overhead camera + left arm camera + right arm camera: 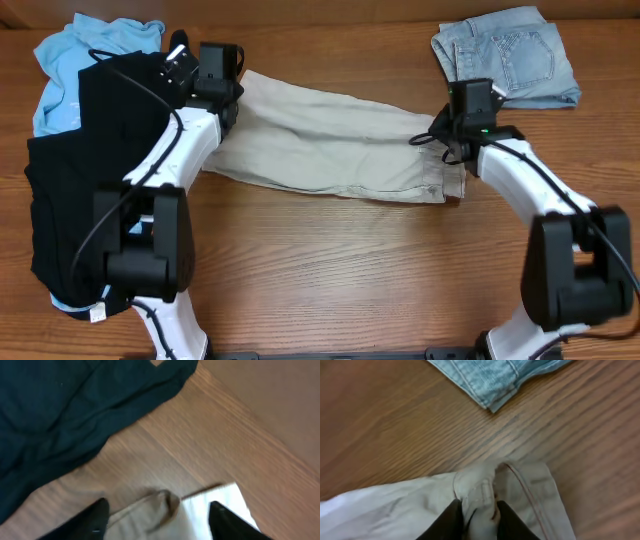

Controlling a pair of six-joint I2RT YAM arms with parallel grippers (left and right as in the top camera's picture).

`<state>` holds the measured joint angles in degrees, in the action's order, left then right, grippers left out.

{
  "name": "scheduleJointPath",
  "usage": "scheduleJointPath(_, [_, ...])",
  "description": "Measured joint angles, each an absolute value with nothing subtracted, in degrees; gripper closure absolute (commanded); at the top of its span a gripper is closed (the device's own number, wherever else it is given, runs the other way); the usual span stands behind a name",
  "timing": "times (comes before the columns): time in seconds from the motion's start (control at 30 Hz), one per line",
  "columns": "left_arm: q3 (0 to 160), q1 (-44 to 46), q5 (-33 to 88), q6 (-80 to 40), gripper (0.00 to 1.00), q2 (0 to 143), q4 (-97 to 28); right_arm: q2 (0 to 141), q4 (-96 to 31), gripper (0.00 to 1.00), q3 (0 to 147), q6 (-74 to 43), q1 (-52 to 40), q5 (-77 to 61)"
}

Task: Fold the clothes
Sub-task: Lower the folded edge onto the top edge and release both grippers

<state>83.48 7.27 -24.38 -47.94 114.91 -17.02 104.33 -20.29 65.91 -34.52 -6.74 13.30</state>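
Note:
The beige shorts (pixel 340 140) lie spread flat across the middle of the table. My left gripper (pixel 228 98) is over their left end, open, its fingers (pixel 159 509) straddling a beige fabric edge (pixel 150 515) without clamping it. My right gripper (pixel 446 136) is at the right end, slightly open and letting go of a bunched fold of the shorts' waistband (pixel 475 487). A black garment (pixel 90 170) lies at the left under my left arm and also shows in the left wrist view (pixel 65 405). A light-blue shirt (pixel 70 60) lies beneath it at the far left.
Folded light-blue denim (pixel 510 55) lies at the back right corner, and its corner shows in the right wrist view (pixel 490 380). Bare wooden tabletop (pixel 350 260) runs in front of the shorts. Both arm bases stand at the front edge.

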Motion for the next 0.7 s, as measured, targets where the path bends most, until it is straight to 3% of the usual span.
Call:
scheduleJointPath(0.03, [83.46, 7.07, -24.60, -47.68, 0.00, 115.42, -15.55, 105.23, -19.73, 0.63, 65.91, -34.54, -6.61, 13.63])
scheduleJointPath(0.07, [83.44, 7.07, -24.73, -47.31, 0.00, 115.63, -14.15, 105.71, -19.31, 0.57, 65.91, -34.44, -6.39, 13.91])
scheduleJointPath(0.1, [83.37, 6.98, -24.88, -46.33, 0.00, 115.63, -12.95, 105.71, -19.16, 0.38, 65.91, -34.70, -6.26, 13.98])
scheduleJointPath(0.2, [83.57, 6.98, -24.75, -41.39, 0.00, 115.63, -10.70, 105.47, -19.94, 0.18, 65.95, -34.26, -5.28, 14.15])
scheduleJointPath(0.37, [86.46, 6.98, -22.46, -32.32, 0.00, 115.04, -18.44, 101.95, -27.53, 0.09, 66.22, -32.99, -2.90, 11.40])
scheduleJointPath(0.57, [93.82, 6.98, -19.81, -25.67, 0.00, 109.40, -35.05, 92.31, -39.40, 0.07, 67.83, -30.20, 0.95, 4.56])
scheduleJointPath(0.7, [96.33, 6.98, -15.62, -21.89, 0.00, 106.04, -39.11, 91.72, -42.17, 0.07, 67.96, -26.17, 2.72, -1.28])
